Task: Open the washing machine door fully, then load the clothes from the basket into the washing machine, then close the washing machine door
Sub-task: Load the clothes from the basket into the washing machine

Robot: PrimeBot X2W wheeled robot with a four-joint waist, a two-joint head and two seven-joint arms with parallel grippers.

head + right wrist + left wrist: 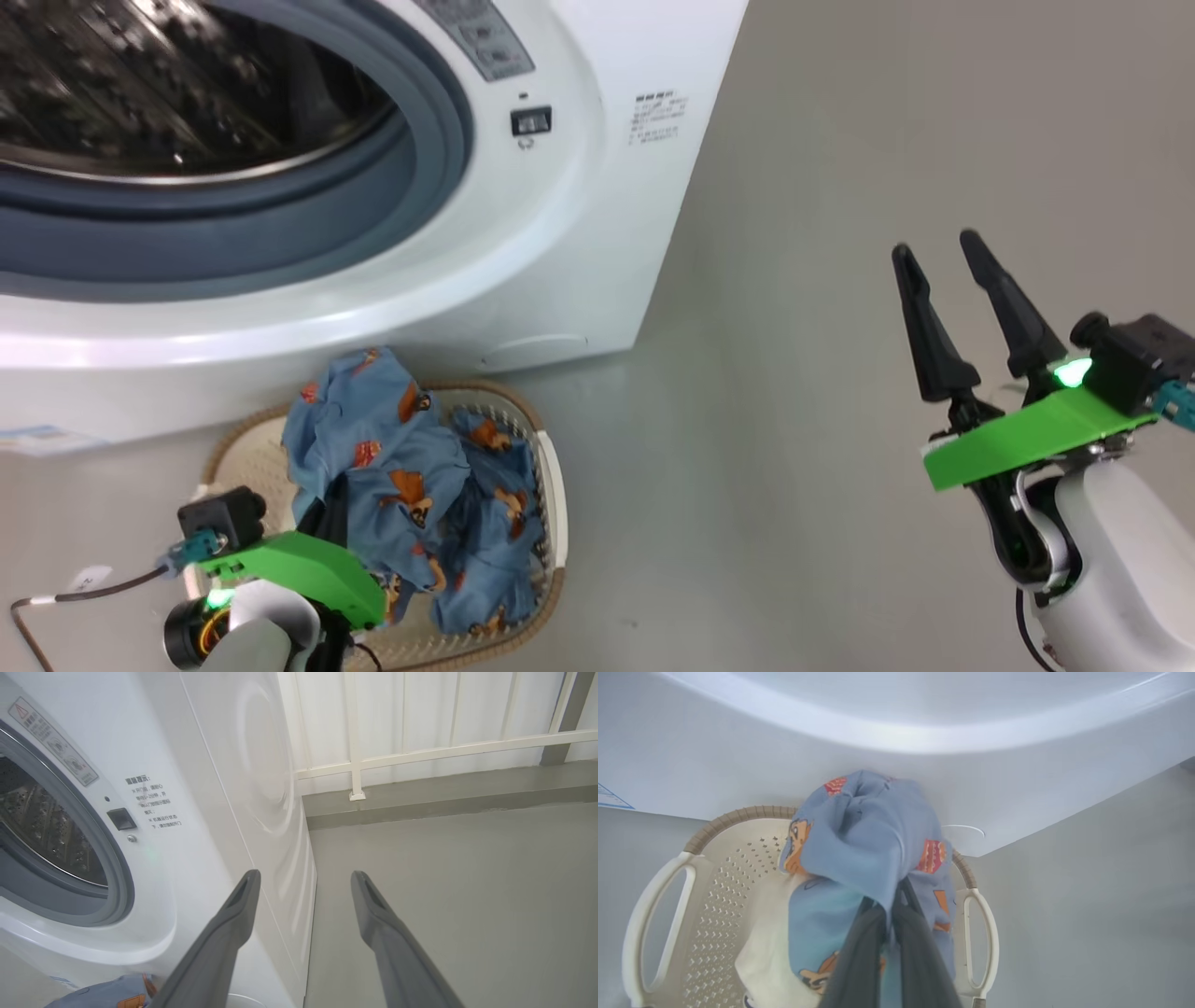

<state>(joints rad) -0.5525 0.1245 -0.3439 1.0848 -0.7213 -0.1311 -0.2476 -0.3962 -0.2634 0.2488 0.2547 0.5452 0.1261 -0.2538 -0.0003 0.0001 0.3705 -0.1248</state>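
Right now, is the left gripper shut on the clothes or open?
Shut. The left gripper is clamped on the clothes, with blue fabric pinched between its fingers and bunched over the basket.

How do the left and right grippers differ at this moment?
The left gripper is shut on the clothes; the right gripper is open and empty. The left gripper is over the basket; the right gripper is over the floor beside the washing machine. Both have long dark fingers.

The washing machine (579, 215) casing is noted as smooth glossy white, its gasket (280, 224) as matt grey rubber, its drum (140, 93) as shiny perforated metal. The basket (714, 891) is recorded as cream perforated plastic with a brown woven-look rim (752, 812); the clothes (401, 467) as soft creased blue cloth.
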